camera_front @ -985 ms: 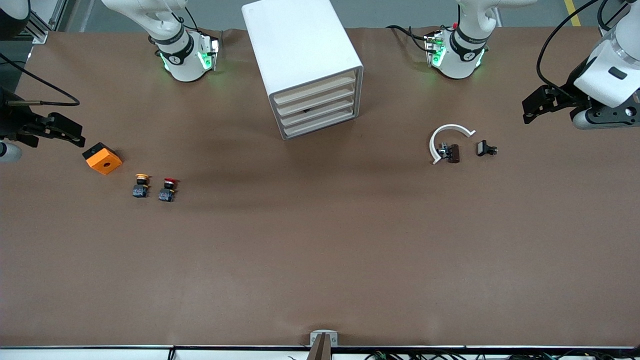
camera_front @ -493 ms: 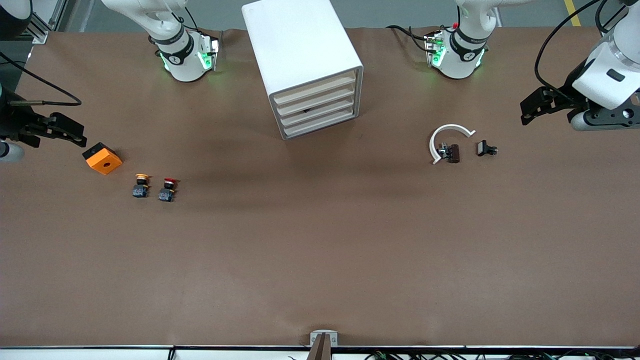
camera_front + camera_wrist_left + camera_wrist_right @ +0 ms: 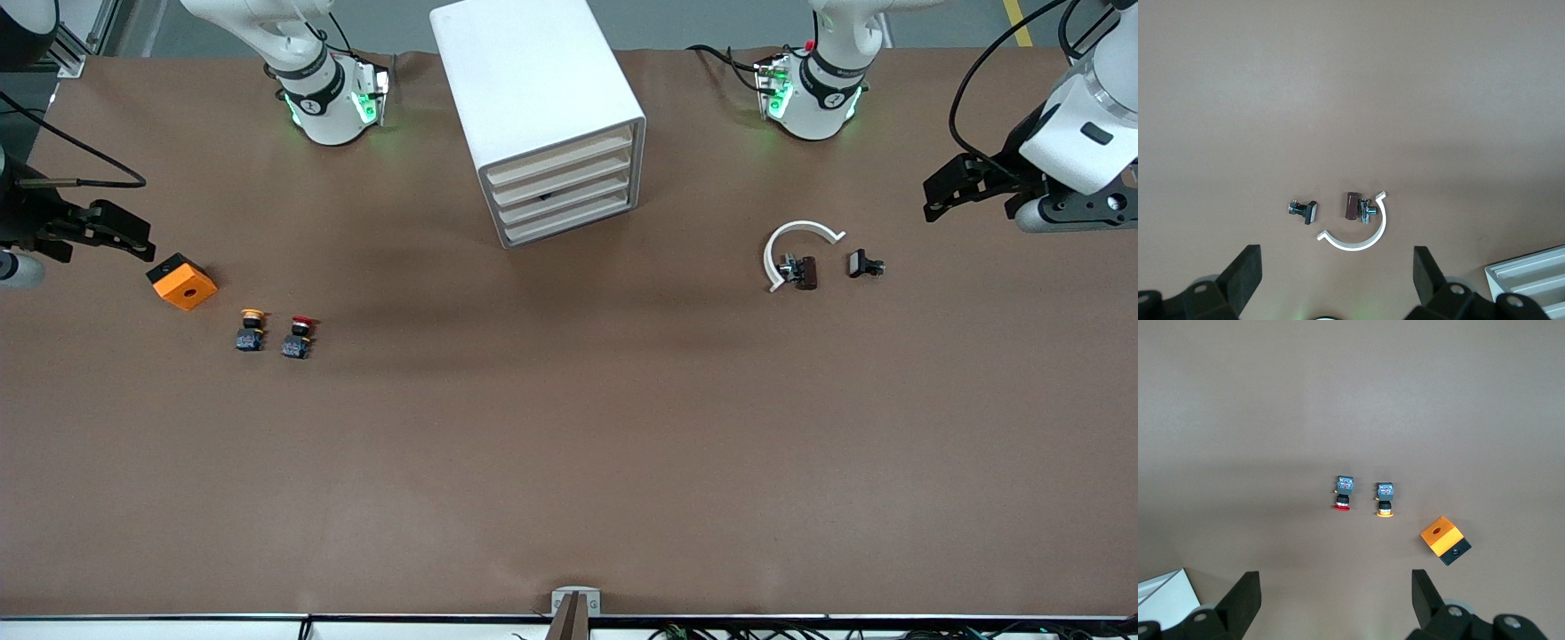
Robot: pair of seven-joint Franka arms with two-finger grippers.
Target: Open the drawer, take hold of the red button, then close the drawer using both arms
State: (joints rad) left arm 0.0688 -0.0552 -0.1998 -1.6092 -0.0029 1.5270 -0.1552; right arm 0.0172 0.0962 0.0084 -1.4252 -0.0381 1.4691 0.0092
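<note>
The white cabinet (image 3: 542, 116) stands between the two arm bases, with four cream-fronted drawers (image 3: 564, 191) stacked in it, all pushed in. The red-capped button (image 3: 298, 338) stands on the table toward the right arm's end, beside a yellow-capped one (image 3: 252, 330). My right gripper (image 3: 142, 244) hovers open and empty over the table edge next to an orange box (image 3: 182, 282). My left gripper (image 3: 932, 200) hangs open and empty over the left arm's end. The right wrist view shows the red button (image 3: 1344, 493) well clear of the right gripper (image 3: 1336, 590). The left gripper (image 3: 1337, 267) holds nothing.
A white C-shaped ring (image 3: 796, 244) lies toward the left arm's end, with a brown part (image 3: 805, 272) inside it and a small black part (image 3: 864, 264) beside it. A metal bracket (image 3: 576, 604) sits at the table edge nearest the front camera.
Both hands have shifted only slightly at their ends of the table. Nothing on the table has moved and the drawers stay shut.
</note>
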